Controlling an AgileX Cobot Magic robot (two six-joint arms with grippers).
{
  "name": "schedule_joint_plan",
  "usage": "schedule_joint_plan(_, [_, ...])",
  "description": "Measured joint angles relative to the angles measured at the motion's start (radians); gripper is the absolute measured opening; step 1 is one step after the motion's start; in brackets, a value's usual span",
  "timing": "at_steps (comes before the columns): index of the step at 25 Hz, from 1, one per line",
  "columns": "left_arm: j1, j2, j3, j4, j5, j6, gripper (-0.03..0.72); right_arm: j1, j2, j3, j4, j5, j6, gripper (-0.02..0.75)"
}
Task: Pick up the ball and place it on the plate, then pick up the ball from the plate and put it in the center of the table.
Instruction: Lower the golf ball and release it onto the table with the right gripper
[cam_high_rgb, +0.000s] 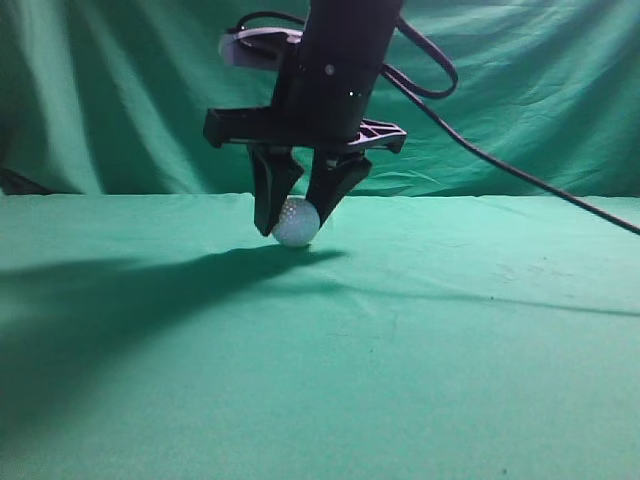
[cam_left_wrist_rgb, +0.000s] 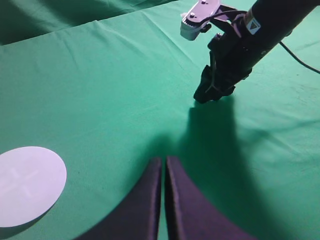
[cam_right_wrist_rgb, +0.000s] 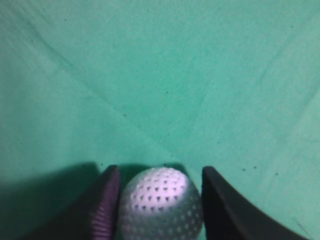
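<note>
The white dimpled ball (cam_high_rgb: 296, 223) sits low on the teal table (cam_high_rgb: 450, 330), near its middle, with its shadow right under it. My right gripper (cam_high_rgb: 298, 212) points straight down and is shut on the ball, one black finger on each side. In the right wrist view the ball (cam_right_wrist_rgb: 160, 205) fills the space between the two fingers of the gripper (cam_right_wrist_rgb: 160, 169). My left gripper (cam_left_wrist_rgb: 163, 161) is shut and empty above the cloth. The white round plate (cam_left_wrist_rgb: 29, 184) lies empty at the left of the left wrist view. There the right gripper (cam_left_wrist_rgb: 210, 94) hides the ball.
A draped green curtain (cam_high_rgb: 120, 90) closes the back. The right arm's black cable (cam_high_rgb: 520, 172) runs off to the right. The arm casts a broad shadow (cam_high_rgb: 120, 290) over the left of the cloth.
</note>
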Motion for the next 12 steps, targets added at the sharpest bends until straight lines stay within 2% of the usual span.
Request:
schedule_joint_plan(1, [0.0,0.0,0.0,0.0,0.0,0.0,0.0,0.0,0.002,-0.003,0.0,0.0,0.0,0.33])
schedule_joint_plan(2, [0.0,0.0,0.0,0.0,0.0,0.0,0.0,0.0,0.004,-0.004,0.0,0.0,0.0,0.395])
schedule_joint_plan(6, [0.0,0.0,0.0,0.0,0.0,0.0,0.0,0.0,-0.008,-0.039,0.0,0.04,0.0,0.563])
schedule_joint_plan(8, [0.0,0.0,0.0,0.0,0.0,0.0,0.0,0.0,-0.028,-0.082,-0.004,0.083,-0.002,0.618])
schedule_joint_plan(11, [0.0,0.0,0.0,0.0,0.0,0.0,0.0,0.0,-0.081,-0.163,-0.024,0.19,-0.002,0.605])
schedule_joint_plan(12, [0.0,0.0,0.0,-0.002,0.0,0.0,0.0,0.0,-0.103,-0.192,-0.034,0.235,0.003,0.554])
